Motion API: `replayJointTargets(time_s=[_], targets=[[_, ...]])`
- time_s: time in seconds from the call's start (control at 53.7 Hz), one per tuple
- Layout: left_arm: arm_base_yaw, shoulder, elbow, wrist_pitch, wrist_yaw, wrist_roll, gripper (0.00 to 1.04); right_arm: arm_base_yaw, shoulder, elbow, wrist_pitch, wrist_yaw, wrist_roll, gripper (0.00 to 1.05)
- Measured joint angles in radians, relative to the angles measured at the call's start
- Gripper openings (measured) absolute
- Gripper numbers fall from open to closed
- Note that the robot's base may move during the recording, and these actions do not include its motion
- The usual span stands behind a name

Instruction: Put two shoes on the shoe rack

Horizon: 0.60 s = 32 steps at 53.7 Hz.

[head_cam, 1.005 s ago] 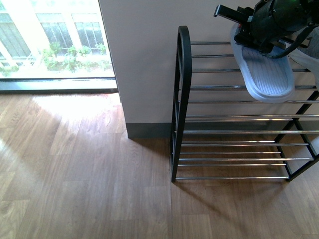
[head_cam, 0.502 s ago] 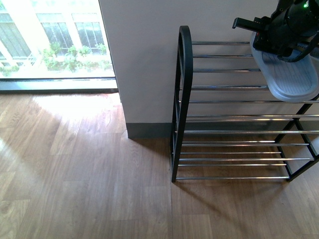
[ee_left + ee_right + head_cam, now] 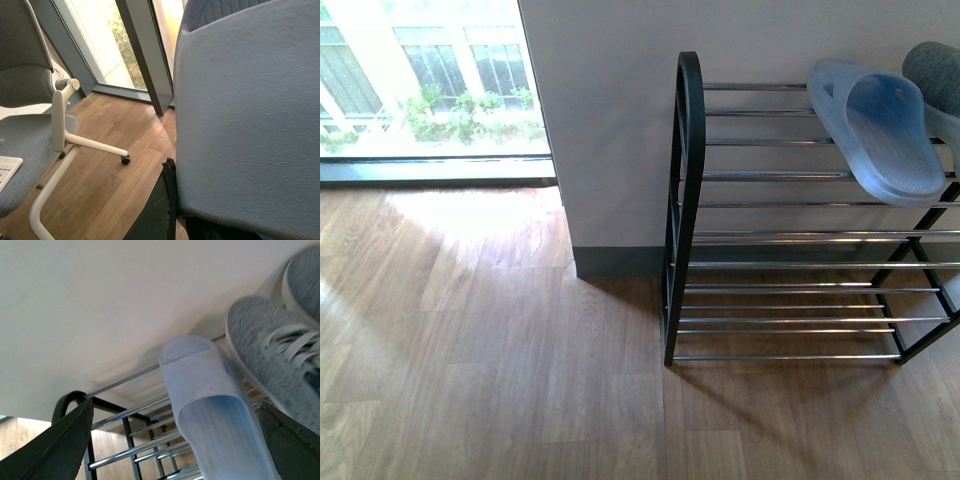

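**Blue slide sitting on the top tier, right claw wide open**

Standing here looking at the black metal shoe rack with rounded corners and thin chrome bars (image 3: 688, 150). It's on the right side of the room, backed up against the plain pale wall (image 3: 610, 120), standing on the brown wood-plank floor (image 3: 520, 350).

A translucent light-blue rubber slide sandal (image 3: 885, 130) is lying on the top tier towards the right end. It's footbed up, toe towards the wall, heel hanging a little over the near bar.

Just right of it on the same tier are the grey knit lace-up sneakers with white soles (image 3: 280, 355). From the front you only catch the rounded grey end of one (image 3: 935, 70) at the far right edge. They look to be just beside the slide, but I can't say whether they touch.

The right gripper (image 3: 175, 407) hangs near the rack with its two dark fingers (image 3: 65, 450) spread well apart and nothing between them. It's clear of the slide.

The left gripper (image 3: 162, 205) is off elsewhere, and only a dark sliver of it shows next to the other light-blue slide. It's pressed together, holding that slide.

A grey office chair with a white frame (image 3: 30, 125) sits over by the tall bright window (image 3: 430, 80) on the far left.
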Motion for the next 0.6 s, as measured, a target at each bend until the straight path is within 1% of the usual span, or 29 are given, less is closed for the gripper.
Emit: replayJointTargets(time_s=[0.037, 0.056, 0.112, 0.13, 0.149, 0.167, 0.205, 0.223, 0.26, 0.279, 0.316, 0.335, 0.465, 0.484, 0.558, 0.595], targets=[[0.0, 0.0, 0.0, 0.0, 0.0, 0.0, 0.02, -0.002, -0.054, -0.041, 0.03, 0.03, -0.035, 0.95], [0.0, 0.0, 0.0, 0.0, 0.0, 0.0, 0.02, -0.004, -0.089, -0.068, 0.056, 0.053, -0.076, 0.95], [0.0, 0.0, 0.0, 0.0, 0.0, 0.0, 0.02, -0.007, -0.148, -0.115, 0.103, 0.07, -0.142, 0.96], [0.0, 0.0, 0.0, 0.0, 0.0, 0.0, 0.02, -0.013, -0.171, -0.14, 0.151, 0.05, -0.182, 0.93], [0.0, 0.0, 0.0, 0.0, 0.0, 0.0, 0.02, -0.017, -0.183, -0.156, 0.186, 0.032, -0.192, 0.92], [0.0, 0.0, 0.0, 0.0, 0.0, 0.0, 0.02, -0.023, -0.204, -0.188, 0.261, -0.004, -0.243, 0.88], [0.0, 0.0, 0.0, 0.0, 0.0, 0.0, 0.02, -0.029, -0.223, -0.22, 0.333, -0.037, -0.279, 0.85], [0.0, 0.0, 0.0, 0.0, 0.0, 0.0, 0.02, -0.034, -0.241, -0.256, 0.402, -0.064, -0.304, 0.82], [0.0, 0.0, 0.0, 0.0, 0.0, 0.0, 0.02, -0.039, -0.257, -0.29, 0.46, -0.077, -0.34, 0.78], [0.0, 0.0, 0.0, 0.0, 0.0, 0.0, 0.02, -0.041, -0.272, -0.327, 0.512, -0.086, -0.356, 0.75], [0.0, 0.0, 0.0, 0.0, 0.0, 0.0, 0.02, -0.044, -0.285, -0.363, 0.553, -0.095, -0.379, 0.71], [0.0, 0.0, 0.0, 0.0, 0.0, 0.0, 0.02, -0.047, -0.296, -0.397, 0.587, -0.102, -0.394, 0.68], [0.0, 0.0, 0.0, 0.0, 0.0, 0.0, 0.02, -0.058, -0.343, -0.551, 0.67, -0.121, -0.436, 0.5], [0.0, 0.0, 0.0, 0.0, 0.0, 0.0, 0.02, -0.063, -0.357, -0.587, 0.683, -0.124, -0.443, 0.45], [0.0, 0.0, 0.0, 0.0, 0.0, 0.0, 0.02, -0.074, -0.406, -0.673, 0.715, -0.131, -0.452, 0.31], [0.0, 0.0, 0.0, 0.0, 0.0, 0.0, 0.02, -0.08, -0.441, -0.718, 0.731, -0.136, -0.456, 0.22]])
